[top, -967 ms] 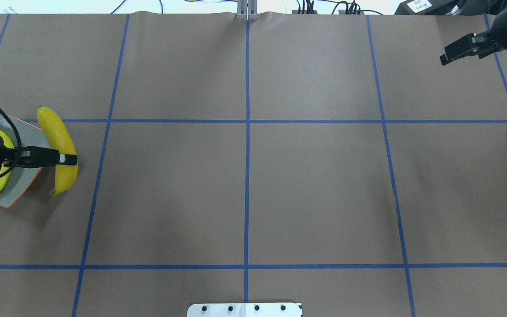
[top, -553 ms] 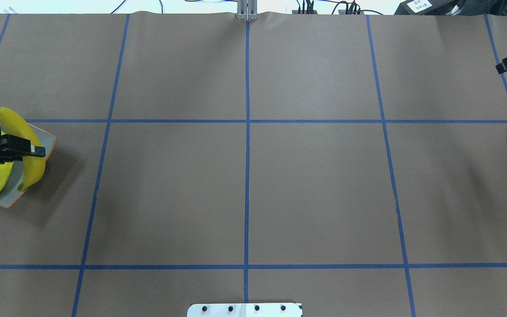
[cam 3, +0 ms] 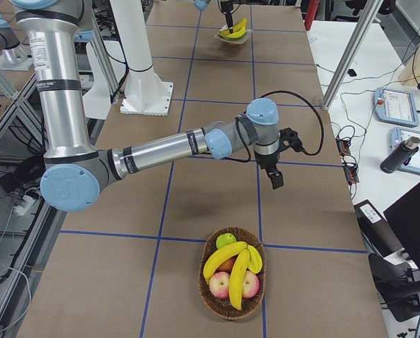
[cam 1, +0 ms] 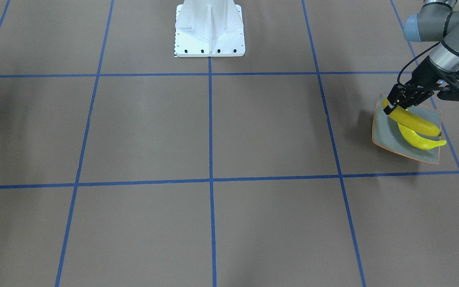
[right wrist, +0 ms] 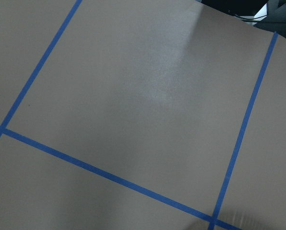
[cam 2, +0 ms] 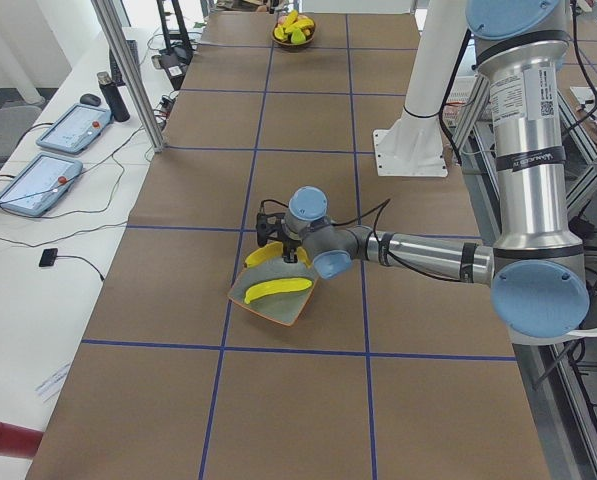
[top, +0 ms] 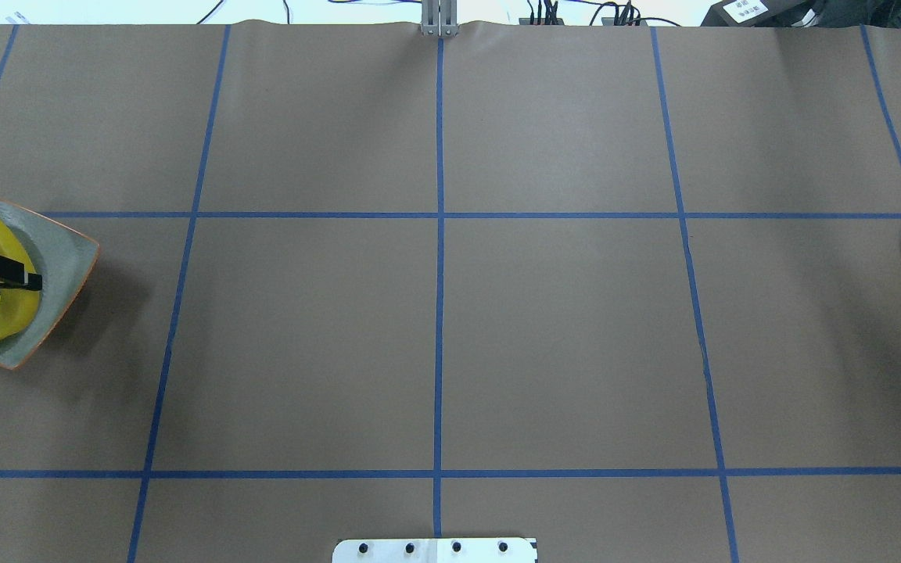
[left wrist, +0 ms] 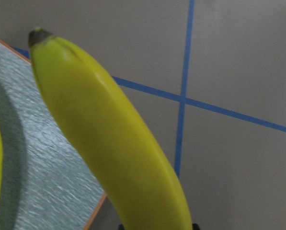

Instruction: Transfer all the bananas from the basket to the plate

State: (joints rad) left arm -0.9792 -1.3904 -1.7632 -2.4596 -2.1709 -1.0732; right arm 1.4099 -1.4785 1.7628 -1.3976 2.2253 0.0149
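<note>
Over the last second our left gripper [cam 1: 391, 108] has carried the bright yellow, curved held banana [cam 1: 412, 120] from beside the square grey-green glossy plate with the thin orange rim [cam 1: 383, 133] to a spot over it. Meanwhile our right gripper [cam 3: 276, 180] has slid almost out of the overhead view.

We work at a long table covered in brown paper with a blue tape grid [top: 560, 336]. Our left arm [cam 2: 428, 255] reaches low along it to the plate at one end. Our right arm [cam 3: 160, 148] stretches out at the other end, with its claw hanging above bare paper near the round woven basket [cam 3: 231, 315]. Three more yellow bananas [cam 3: 224, 259] lie in that basket on top of red apples and a green fruit.

A second banana [cam 1: 422, 142], lighter yellow, lies in the plate. The held banana slants across just above it, and in the left wrist view it stands in front of the plate's rim. We cannot tell whether it touches the plate or the fruit beneath.

Our left claw is clamped across the held banana's body, with both fingers pressed against its sides. Our right claw is spread wide open.
</note>
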